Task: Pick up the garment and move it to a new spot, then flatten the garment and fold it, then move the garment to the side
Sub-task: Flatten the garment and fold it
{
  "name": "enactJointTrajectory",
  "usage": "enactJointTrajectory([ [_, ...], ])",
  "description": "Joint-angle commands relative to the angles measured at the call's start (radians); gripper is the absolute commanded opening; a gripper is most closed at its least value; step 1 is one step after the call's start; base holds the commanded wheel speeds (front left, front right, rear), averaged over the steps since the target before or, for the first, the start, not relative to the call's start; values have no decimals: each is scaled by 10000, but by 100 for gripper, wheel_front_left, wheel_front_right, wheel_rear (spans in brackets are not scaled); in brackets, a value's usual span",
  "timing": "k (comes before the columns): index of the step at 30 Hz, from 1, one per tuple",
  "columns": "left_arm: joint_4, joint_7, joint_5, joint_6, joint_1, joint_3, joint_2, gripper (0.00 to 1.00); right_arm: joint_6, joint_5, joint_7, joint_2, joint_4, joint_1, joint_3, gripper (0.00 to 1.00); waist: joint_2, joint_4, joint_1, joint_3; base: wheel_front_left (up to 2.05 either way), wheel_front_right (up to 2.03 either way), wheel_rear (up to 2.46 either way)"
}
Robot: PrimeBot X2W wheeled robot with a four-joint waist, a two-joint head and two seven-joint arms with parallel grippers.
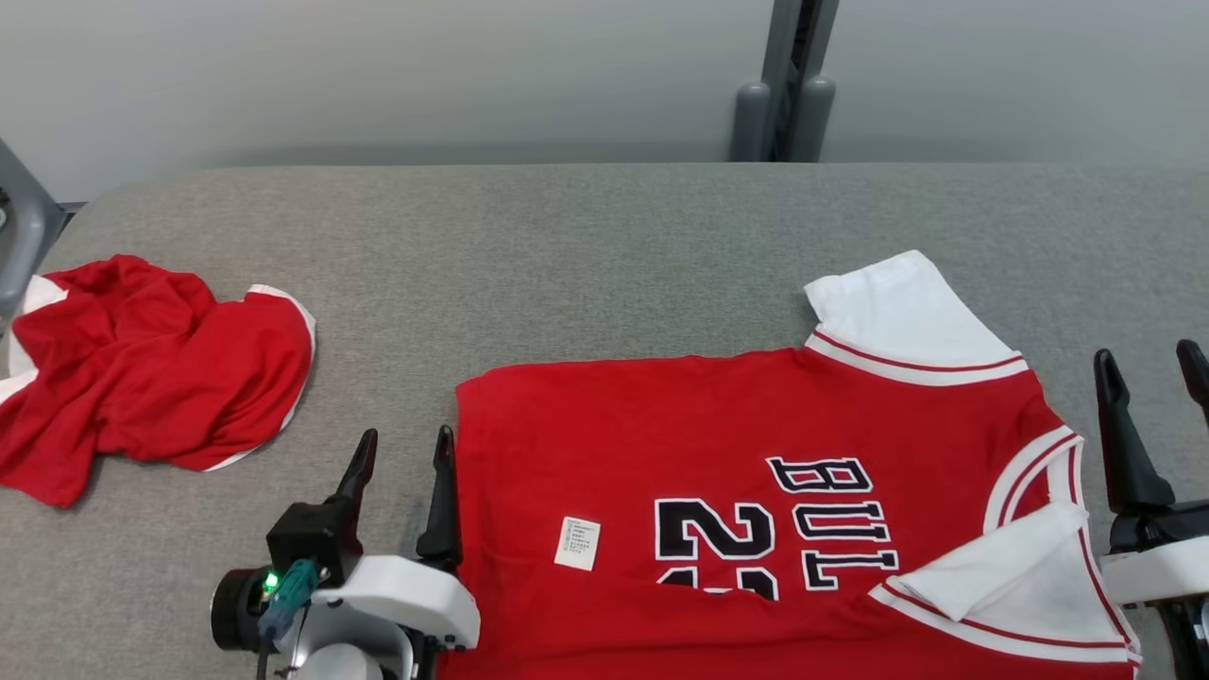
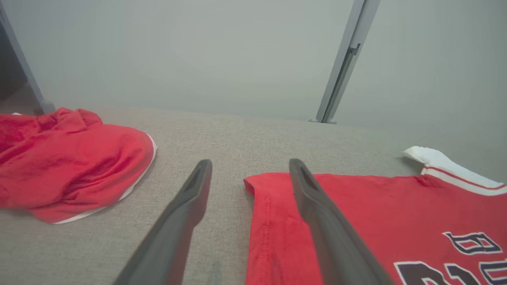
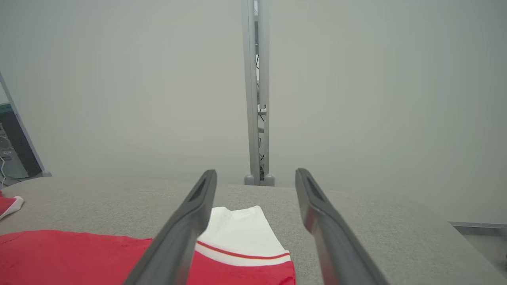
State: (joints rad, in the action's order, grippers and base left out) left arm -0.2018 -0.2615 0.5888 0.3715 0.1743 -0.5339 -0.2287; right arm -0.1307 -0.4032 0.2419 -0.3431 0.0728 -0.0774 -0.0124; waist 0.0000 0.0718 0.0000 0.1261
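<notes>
Spilling off the near edge of the head view, the red jersey (image 1: pixel 680 425) is lying flat on the near-right part of the grey table (image 1: pixel 604 236), hem to the left and collar to the right, its number and lettering reading sideways. Its near sleeve (image 1: pixel 1001 567) is lying turned in over the chest, while the far sleeve (image 1: pixel 897 312) is sticking out flat toward the far side. I'd say the flattening is largely done and the fold is only just beginning. The left gripper (image 1: pixel 406 436) is hovering just beside the hem edge, jaws standing wide and holding nothing. In the left wrist view one finger (image 2: pixel 317 213) is crossing over the hem corner, though it's not touching cloth. Over on the right, the right gripper (image 1: pixel 1148 354) is hovering just off the collar end, also spread wide and empty, pointing toward the far sleeve. Both are flanking the garment at opposite ends, which looks like a set-up for a two-handed pinch and fold. Further out, a crumpled red garment (image 1: pixel 151 378) is lying well apart at the left of the table, probably parked clear of the work, and a grey post (image 1: pixel 784 85) is standing behind the far edge.
</notes>
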Motion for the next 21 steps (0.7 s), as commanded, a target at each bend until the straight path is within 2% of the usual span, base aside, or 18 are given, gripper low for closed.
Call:
enactJointTrajectory([
  [1,-428,-31,-145,-93,396,-34,14,100,-1,68,110,11,59,-172,-38,100,0,-161,0,143,0,0,0],
  [10,-2770,700,-647,-172,2397,-269,-90,100,-1,-128,227,-127,253,-507,-158,100,0,-748,0,816,0,0,0],
  [21,-5454,2069,-1444,-470,4207,-1299,57,100,-1,-406,256,-220,268,-591,-258,100,0,-1063,0,1258,0,0,0],
])
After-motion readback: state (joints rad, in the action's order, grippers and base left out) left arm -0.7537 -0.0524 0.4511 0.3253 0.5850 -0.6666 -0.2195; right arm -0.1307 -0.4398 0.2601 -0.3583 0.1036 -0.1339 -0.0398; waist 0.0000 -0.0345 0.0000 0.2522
